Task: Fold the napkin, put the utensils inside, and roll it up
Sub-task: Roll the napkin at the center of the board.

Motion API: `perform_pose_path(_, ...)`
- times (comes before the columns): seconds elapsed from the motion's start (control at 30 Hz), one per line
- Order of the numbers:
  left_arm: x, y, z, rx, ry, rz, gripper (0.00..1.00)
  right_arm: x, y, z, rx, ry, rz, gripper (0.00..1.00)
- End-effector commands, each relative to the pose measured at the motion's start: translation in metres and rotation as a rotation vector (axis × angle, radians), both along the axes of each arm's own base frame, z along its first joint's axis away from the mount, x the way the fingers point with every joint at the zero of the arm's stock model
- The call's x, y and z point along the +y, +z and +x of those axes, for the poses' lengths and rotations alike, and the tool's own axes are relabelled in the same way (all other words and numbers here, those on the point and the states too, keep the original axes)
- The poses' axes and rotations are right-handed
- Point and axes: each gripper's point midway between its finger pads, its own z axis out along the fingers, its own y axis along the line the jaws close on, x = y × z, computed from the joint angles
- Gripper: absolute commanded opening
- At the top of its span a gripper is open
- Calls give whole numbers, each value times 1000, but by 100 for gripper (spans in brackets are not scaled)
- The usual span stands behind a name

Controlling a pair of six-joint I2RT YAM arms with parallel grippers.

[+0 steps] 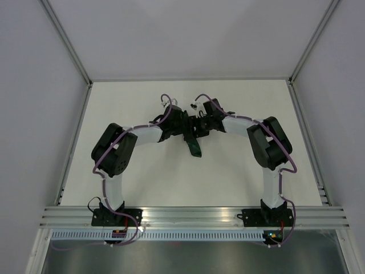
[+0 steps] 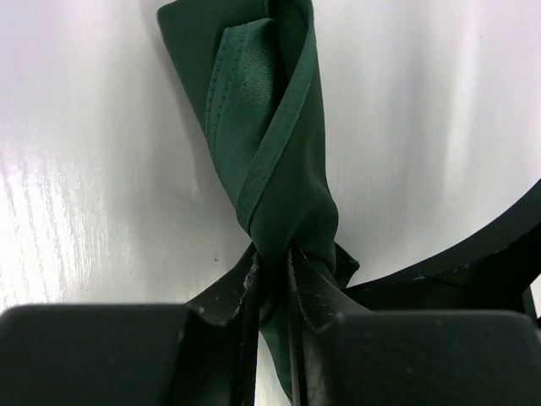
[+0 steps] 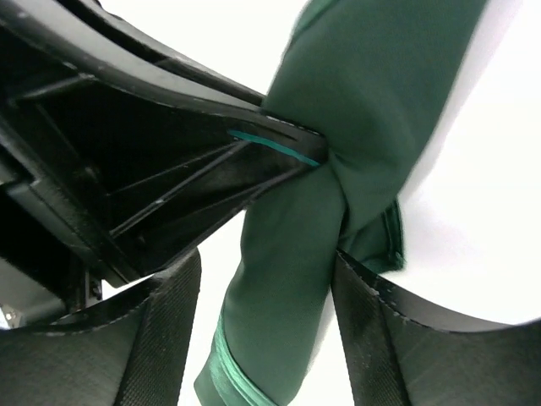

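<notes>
Left wrist view is showing the left gripper [image 2: 270, 264] pinching the rolled napkin [image 2: 283, 144] tight, near the middle of the table [image 1: 239, 171]. The right gripper [image 3: 266, 313] is standing wide around it — not squeezing. Best move: pull away slowly, so the roll is not coming loose. No writing is showing — no utensils either.
</notes>
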Motion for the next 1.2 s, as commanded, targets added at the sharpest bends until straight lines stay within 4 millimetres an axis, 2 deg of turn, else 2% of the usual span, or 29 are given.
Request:
perform_pose_path(0.0, -6, -15, -4, 27, -91, 88, 20, -12, -10, -16, 56, 3, -89, 70)
perform_pose_path(0.1, -10, -13, 2, 19, -109, 98, 20, -15, -5, -14, 58, -4, -84, 69)
perform_pose_path(0.17, -7, -20, -3, 53, -116, 122, 20, -18, -1, -12, 55, -8, -79, 69)
perform_pose_path(0.3, -8, -17, -1, 49, -129, 133, 20, -25, 8, -7, 29, -8, -76, 68)
perform_pose_path(0.53, -10, -19, 2, 64, -166, 168, 20, -25, 30, -8, 12, 14, -28, 71)
perform_pose_path(0.77, -11, -22, 5, 79, -217, 219, 24, -37, 39, 1, -9, -24, -33, 69)
perform_pose_path(0.9, -12, -23, 7, 81, -232, 228, 26, -44, 34, 4, 9, -47, -48, 60)
perform_pose_path(0.97, -13, -24, 6, 86, -234, 229, 26, -46, 28, 2, 23, -44, -56, 52)
perform_pose_path(1.17, -14, -27, 6, 93, -244, 226, 29, -47, 9, -1, 58, -35, -76, 50)
